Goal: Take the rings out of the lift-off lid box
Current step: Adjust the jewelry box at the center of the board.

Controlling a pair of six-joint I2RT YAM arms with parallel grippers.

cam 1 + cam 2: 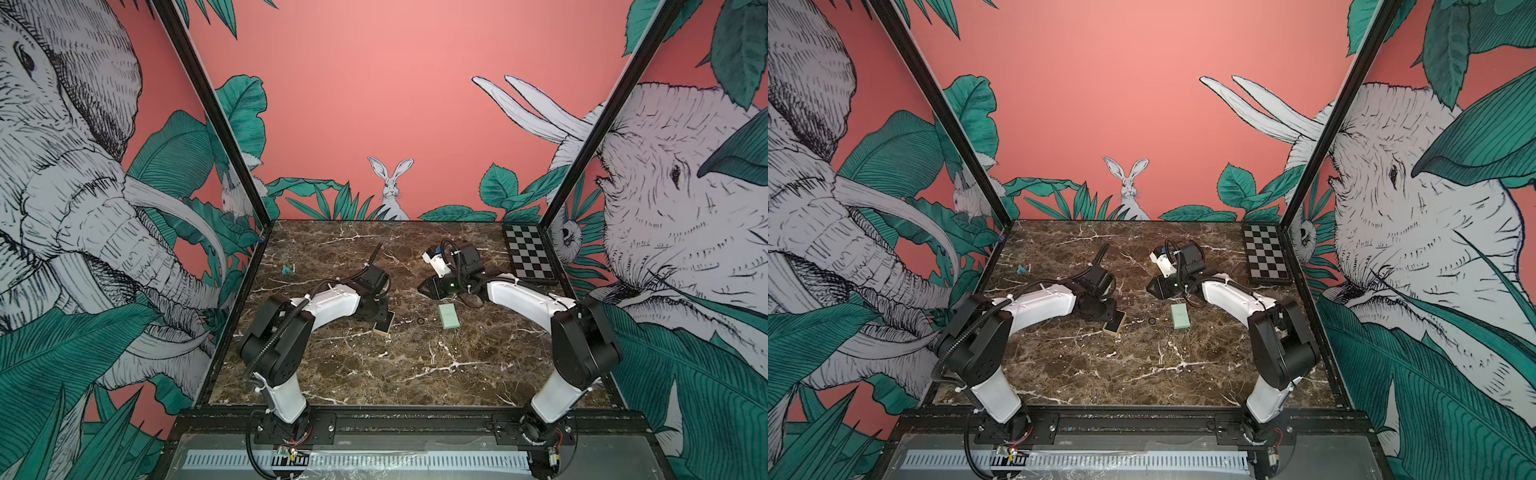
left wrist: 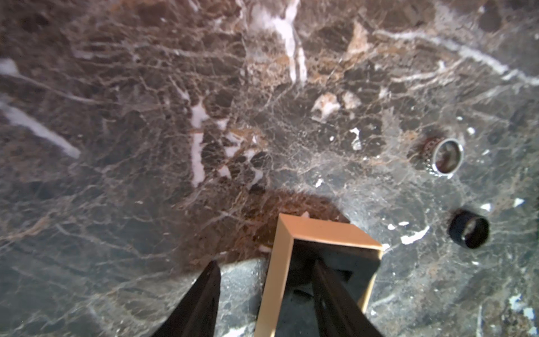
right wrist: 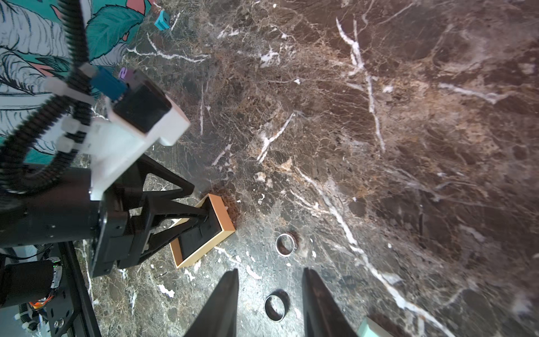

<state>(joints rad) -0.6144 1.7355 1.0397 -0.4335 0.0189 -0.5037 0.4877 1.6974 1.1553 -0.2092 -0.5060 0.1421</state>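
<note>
Right gripper stands parted, the black ring lying untouched well below its fingers on the marble table, the silver ring close by. Left gripper, also parted, straddles one wall of the open box base, left of the rings; the mint lid lies to their right

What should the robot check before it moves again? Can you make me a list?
1. Lid off: ok, the pale mint-green lid lies on the brown marble table.
2. Rings out: ok, the shiny silver ring and the black ring lie on the table.
3. Box empty: cannot tell, the left gripper hides part of the tan-rimmed box base.
4. Base free: not ok, one left finger sits inside it.
5. Ready to grab: not yet, the right gripper is open, but the black ring is still well below its fingers, untouched.
</note>
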